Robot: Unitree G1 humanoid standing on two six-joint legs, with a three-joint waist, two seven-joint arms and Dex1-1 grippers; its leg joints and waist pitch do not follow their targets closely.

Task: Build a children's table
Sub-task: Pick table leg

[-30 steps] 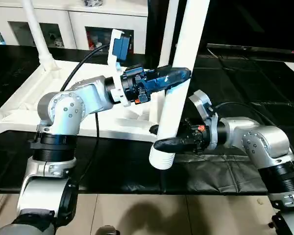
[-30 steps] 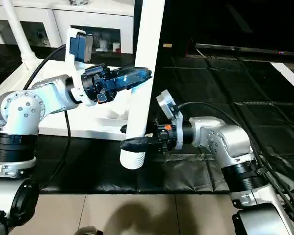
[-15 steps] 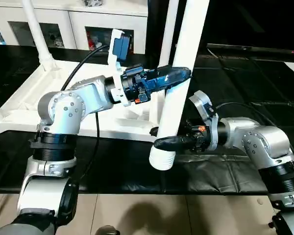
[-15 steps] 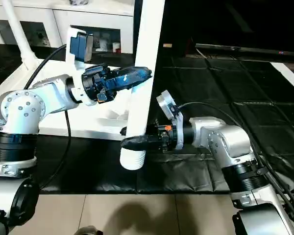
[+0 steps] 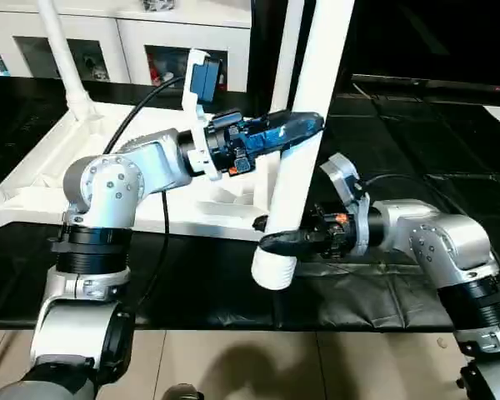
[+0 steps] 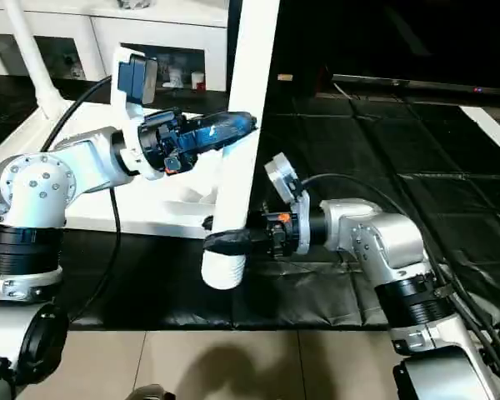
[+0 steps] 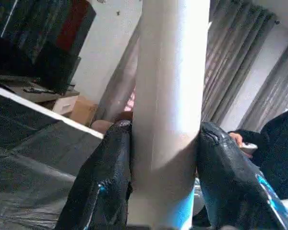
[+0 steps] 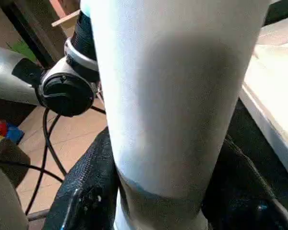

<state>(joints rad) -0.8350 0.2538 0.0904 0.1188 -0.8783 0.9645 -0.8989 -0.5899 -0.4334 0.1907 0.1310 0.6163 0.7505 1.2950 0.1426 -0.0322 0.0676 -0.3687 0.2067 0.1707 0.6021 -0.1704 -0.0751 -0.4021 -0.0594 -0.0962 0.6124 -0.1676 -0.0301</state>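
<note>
Held leg: a long white tapered tube leg [image 5: 304, 133] rises nearly upright, leaning slightly, in front of the robot; its ribbed lower end [image 5: 270, 271] hangs free above the black mat [image 5: 375, 292], touching nothing below.
Left gripper: the left gripper [image 5: 296, 129] clasps the leg partway up; in the left wrist view 1 black finger [image 7: 103, 184] presses each side of the tube, so it is clenched on the leg.
Right gripper: the right gripper [image 6: 225, 242] grasps the same leg lower down, just above the ribbed end; its 2 fingers wrap the tube from either side in the right wrist view.
Tabletop: the white tabletop [image 5: 42, 179] lies upside down on the mat behind the left arm, ribbed underside up; its near edge runs behind the held leg.
Fitted legs: 1 leg [image 5: 62, 58] stands in a far corner socket; another leg [image 5: 287, 50] rises behind the held one; its socket is hidden.
Backdrop: a white cabinet [image 5: 133, 42] with glass doors stands beyond the tabletop.
</note>
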